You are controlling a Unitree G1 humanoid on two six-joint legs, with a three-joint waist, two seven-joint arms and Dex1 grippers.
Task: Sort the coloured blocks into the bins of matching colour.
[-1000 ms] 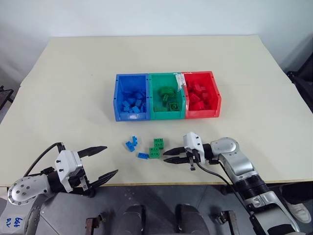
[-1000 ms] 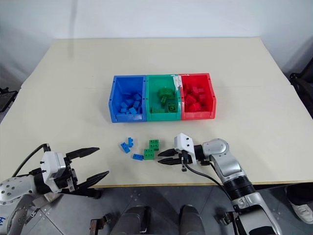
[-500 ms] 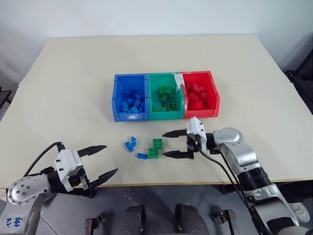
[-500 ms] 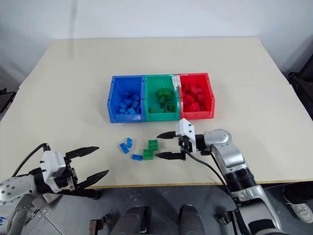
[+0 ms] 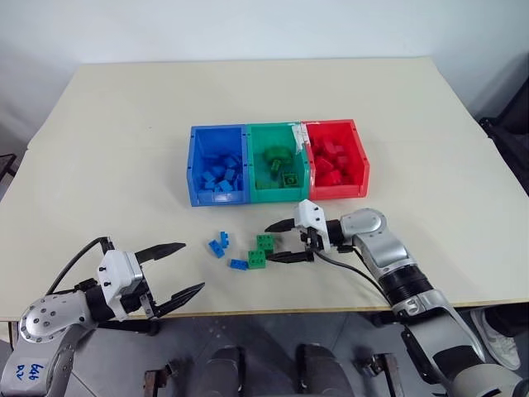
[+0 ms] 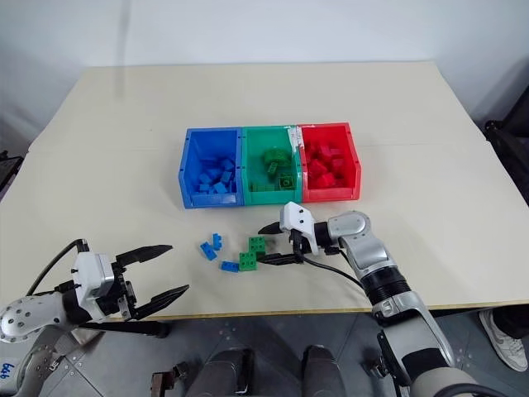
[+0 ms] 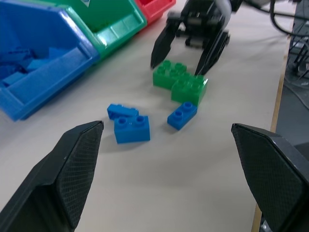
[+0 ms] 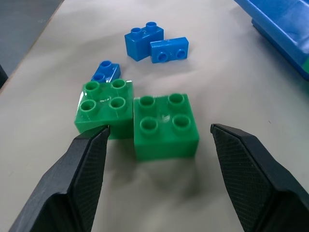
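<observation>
a: where are the bins?
b: three joined bins sit mid-table in a row: blue bin on the robot's left, green bin in the middle, red bin on the right. each holds bricks of its own colour.

a: and the loose blocks?
b: on the cream table, on the near side of the bins. two green four-stud bricks lie corner to corner and touching: one green brick and a second green brick. beside them, toward the robot's left, a small blue brick lies just next to the second green one, and a pair of blue bricks lies a little farther off, touching each other.

a: what is the right gripper doing?
b: its fingers are spread wide, pointing toward the robot's left, low over the table, with the first green brick between the two tips. i can't tell whether either tip touches a brick. nothing is held.

a: the left gripper?
b: at the near table edge on the robot's left, well apart from the bricks, fingers at full spread and empty, pointing toward the loose bricks.
</observation>
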